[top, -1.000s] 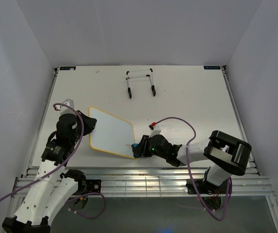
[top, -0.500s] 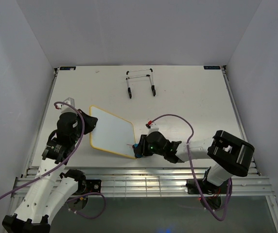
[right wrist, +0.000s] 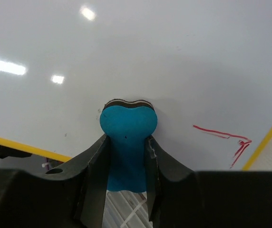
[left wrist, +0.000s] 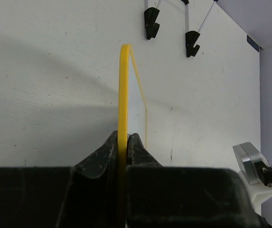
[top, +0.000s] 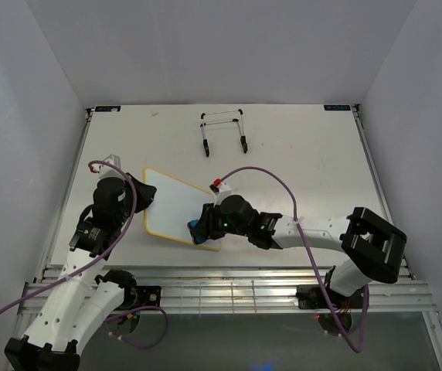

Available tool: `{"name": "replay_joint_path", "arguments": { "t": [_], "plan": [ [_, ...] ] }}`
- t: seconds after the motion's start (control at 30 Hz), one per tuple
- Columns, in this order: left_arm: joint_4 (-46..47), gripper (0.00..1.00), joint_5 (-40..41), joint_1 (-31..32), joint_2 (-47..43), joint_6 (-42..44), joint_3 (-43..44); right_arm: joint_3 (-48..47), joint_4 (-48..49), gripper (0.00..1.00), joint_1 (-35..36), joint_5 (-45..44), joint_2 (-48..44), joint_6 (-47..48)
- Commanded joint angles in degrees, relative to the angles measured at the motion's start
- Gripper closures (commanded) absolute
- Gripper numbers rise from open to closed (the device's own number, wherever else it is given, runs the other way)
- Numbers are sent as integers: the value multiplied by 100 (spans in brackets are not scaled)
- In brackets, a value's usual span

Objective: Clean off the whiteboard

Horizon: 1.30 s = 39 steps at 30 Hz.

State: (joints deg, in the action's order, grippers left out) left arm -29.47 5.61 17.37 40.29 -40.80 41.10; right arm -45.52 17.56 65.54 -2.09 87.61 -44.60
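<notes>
While left fingers [left wrist: 102, 154] clamp the whiteboard [top: 173, 205], red marks [right wrist: 224, 137] lie right of the eraser [right wrist: 128, 130] pinched in right fingers [right wrist: 94, 164].

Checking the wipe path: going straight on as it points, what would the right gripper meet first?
The whiteboard: the blue eraser in the right gripper seems pressed on its face. Skimming on across, probably the left gripper clamping the far edge; depth is unclear.

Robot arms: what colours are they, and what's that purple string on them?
The left arm and right arm are white tubes with chunky black joints. A purple cable loops along each one. The left hand and right hand are black with curved tips. A tiny green light glows on the right arm.
</notes>
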Motion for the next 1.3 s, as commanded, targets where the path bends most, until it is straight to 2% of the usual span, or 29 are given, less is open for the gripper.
{"name": "replay_joint_path", "arguments": {
  "t": [0.0, 0.2, 0.43, 0.6, 0.77, 1.03, 1.1, 1.27],
  "plan": [
    [-612, 100, 213, 56, 145, 459, -199, 323, -445, 92, -164, 77, 572, 153],
    [-586, 100, 160, 65, 145, 467, -225, 623, -1105, 92, -454, -160, 1082, 276],
    [-586, 100, 169, 56, 102, 467, -217, 96, -2441, 92, -428, -960, 1311, 399],
    [-586, 100, 142, 56, 145, 476, -217, -44, -2003, 92, -288, -478, 995, 522],
    [-568, 100, 142, 56, 145, 476, -225, -668, -2380, 92, 55, -468, 723, 452],
    [-577, 100, 125, 56, 145, 467, -225, -274, -1247, 92, 293, -371, 168, -4],
    [-568, 100, 125, 65, 137, 467, -225, -230, -1308, 92, 267, -573, 273, -31],
    [-577, 100, 125, 65, 102, 467, -225, -230, -2334, 92, 187, -1170, 756, -189]
  ]
}}
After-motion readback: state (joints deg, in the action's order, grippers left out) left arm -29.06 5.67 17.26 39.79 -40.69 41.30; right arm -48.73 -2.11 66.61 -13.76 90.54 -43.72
